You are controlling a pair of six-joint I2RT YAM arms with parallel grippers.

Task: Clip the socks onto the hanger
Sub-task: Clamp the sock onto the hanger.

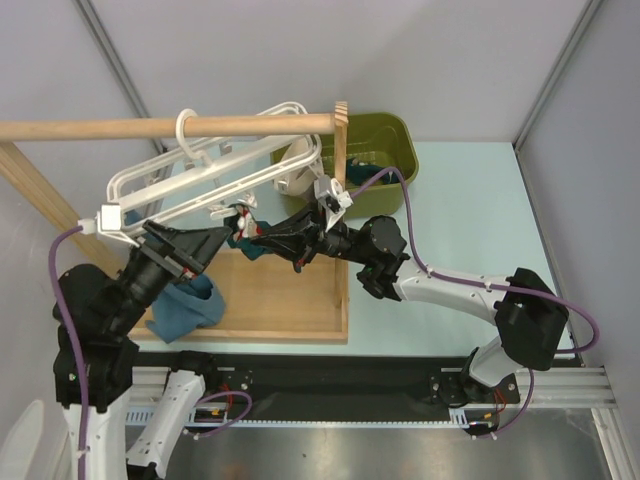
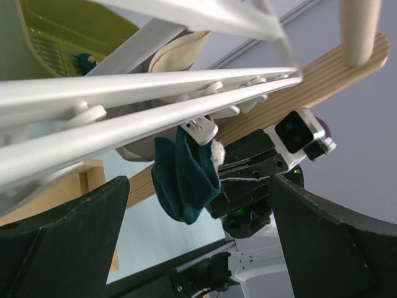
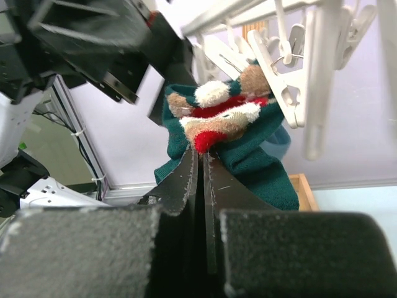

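Observation:
The white hanger hangs by its ring hook from the wooden rod, and its bars cross the left wrist view. A dark teal sock hangs under a clip peg. My right gripper is shut on this sock at its red-and-white patch, right beside the pegs. In the top view the right gripper meets the sock below the hanger. My left gripper is open and empty just below the hanger bars, close to the sock. It also shows in the top view.
A wooden rack with rod, post and base tray holds the hanger. More teal socks lie on the base under the left arm. A green bin stands behind the post, with teal fabric inside.

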